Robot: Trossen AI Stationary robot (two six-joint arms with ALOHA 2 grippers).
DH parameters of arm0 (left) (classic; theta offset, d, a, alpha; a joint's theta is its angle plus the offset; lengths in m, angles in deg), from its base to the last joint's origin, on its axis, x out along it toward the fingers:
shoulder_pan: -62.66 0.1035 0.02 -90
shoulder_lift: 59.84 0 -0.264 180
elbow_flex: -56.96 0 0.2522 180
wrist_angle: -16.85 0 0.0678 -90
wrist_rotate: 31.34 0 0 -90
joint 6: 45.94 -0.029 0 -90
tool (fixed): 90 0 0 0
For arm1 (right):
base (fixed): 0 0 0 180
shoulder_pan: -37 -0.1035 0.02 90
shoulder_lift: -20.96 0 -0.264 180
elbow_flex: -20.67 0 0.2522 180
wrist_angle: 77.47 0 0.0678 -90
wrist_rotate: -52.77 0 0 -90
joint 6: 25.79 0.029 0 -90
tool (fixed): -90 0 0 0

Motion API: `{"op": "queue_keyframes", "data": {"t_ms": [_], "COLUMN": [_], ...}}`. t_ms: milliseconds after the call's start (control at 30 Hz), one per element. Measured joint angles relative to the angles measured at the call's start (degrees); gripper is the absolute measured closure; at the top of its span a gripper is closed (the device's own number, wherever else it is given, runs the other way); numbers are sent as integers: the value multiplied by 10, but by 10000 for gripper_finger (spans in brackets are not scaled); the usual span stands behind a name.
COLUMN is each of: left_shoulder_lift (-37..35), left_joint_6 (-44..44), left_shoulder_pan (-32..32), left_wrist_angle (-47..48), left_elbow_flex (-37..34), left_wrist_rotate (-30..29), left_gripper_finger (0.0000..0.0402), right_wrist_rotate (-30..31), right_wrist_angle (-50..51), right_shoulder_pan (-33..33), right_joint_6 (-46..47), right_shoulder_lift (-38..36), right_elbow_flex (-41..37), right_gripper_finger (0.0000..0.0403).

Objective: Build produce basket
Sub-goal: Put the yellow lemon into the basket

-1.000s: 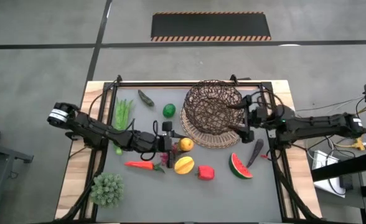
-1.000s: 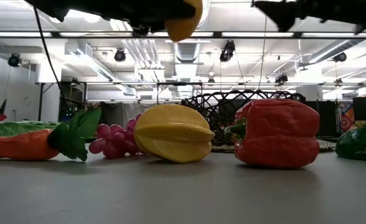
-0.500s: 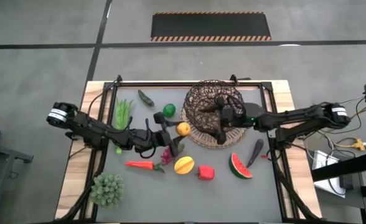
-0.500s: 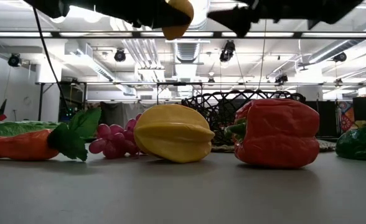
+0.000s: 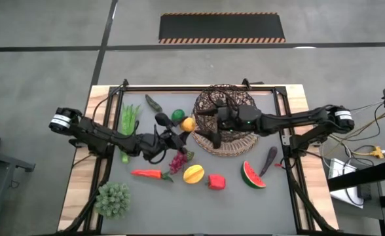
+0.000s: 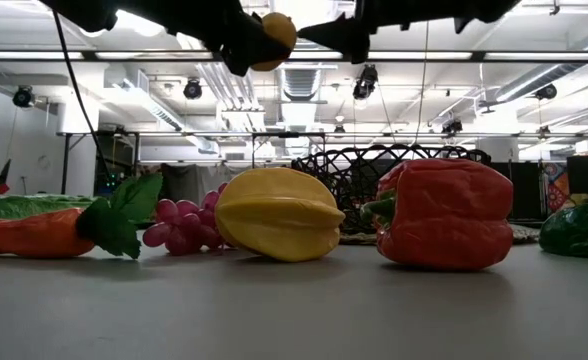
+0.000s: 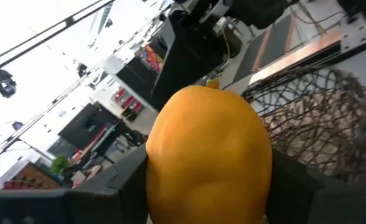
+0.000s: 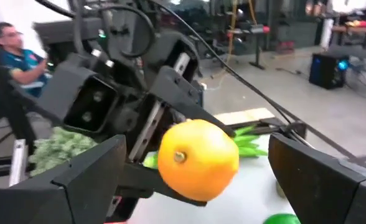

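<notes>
My left gripper (image 5: 184, 126) is shut on the orange (image 5: 188, 124), held in the air just left of the basket (image 5: 228, 108), a dark wicker bowl with a tan base at the table's far middle. My right gripper (image 5: 201, 124) reaches across the basket from the right. It is open, with its fingers (image 8: 77, 180) wide apart just short of the orange (image 8: 198, 158) and not touching it. The other produce lies on the grey mat: green beans (image 5: 129, 118), chili (image 5: 153, 102), lime (image 5: 177, 115), grapes (image 5: 177, 161), carrot (image 5: 148, 174), yellow star fruit (image 5: 193, 173), red pepper (image 5: 215, 181), watermelon slice (image 5: 252, 175), eggplant (image 5: 269, 159). My left gripper pinches the orange by two opposite sides (image 7: 161, 168) between its two fingers (image 7: 114, 190). The fingers come from the table's left. The orange is lifted clear of the table, high above the produce in the low view (image 6: 274, 30).
A pale green leafy clump (image 5: 112, 198) sits at the near left corner. The star fruit (image 6: 279, 213), red pepper (image 6: 444, 212) and grapes (image 6: 184, 225) lie close together in the near middle, below the arms. A person (image 8: 12, 53) shows in the room beyond the table.
My left gripper has carried the orange toward the table's far edge, up beside the basket's left rim, still shut on it. My right gripper has swung from the basket's right side across it toward the table's left, until its open fingers are just short of the orange.
</notes>
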Motion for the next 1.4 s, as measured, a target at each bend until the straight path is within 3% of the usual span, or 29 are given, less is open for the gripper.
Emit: {"op": "queue_keyframes", "data": {"t_ms": [267, 533, 667, 1000, 1233, 1400], "left_shoulder_lift": [0, 0, 0, 0, 0, 0], "left_joint_6": [-64, -71, -70, -51, -40, -48], "left_shoulder_pan": [13, 18, 19, 19, 17, 17], "left_wrist_angle": [-19, -19, -18, -18, -20, -14], "left_elbow_flex": [0, 0, 0, -1, -1, -6], "left_wrist_rotate": [-20, -20, -25, -19, -10, 9], "left_gripper_finger": [188, 188, 187, 151, 100, 85], "right_wrist_rotate": [39, 111, 134, 136, 145, 143], "right_wrist_angle": [84, 190, 226, 251, 271, 357], "right_shoulder_pan": [-6, -6, -7, -11, -11, -2], "right_joint_6": [3, 3, 3, 18, 37, 60], "right_shoulder_lift": [40, 96, 114, 120, 116, 103], "right_elbow_flex": [68, 161, 191, 206, 206, 228], "right_gripper_finger": [29, 32, 64, 200, 200, 200]}}
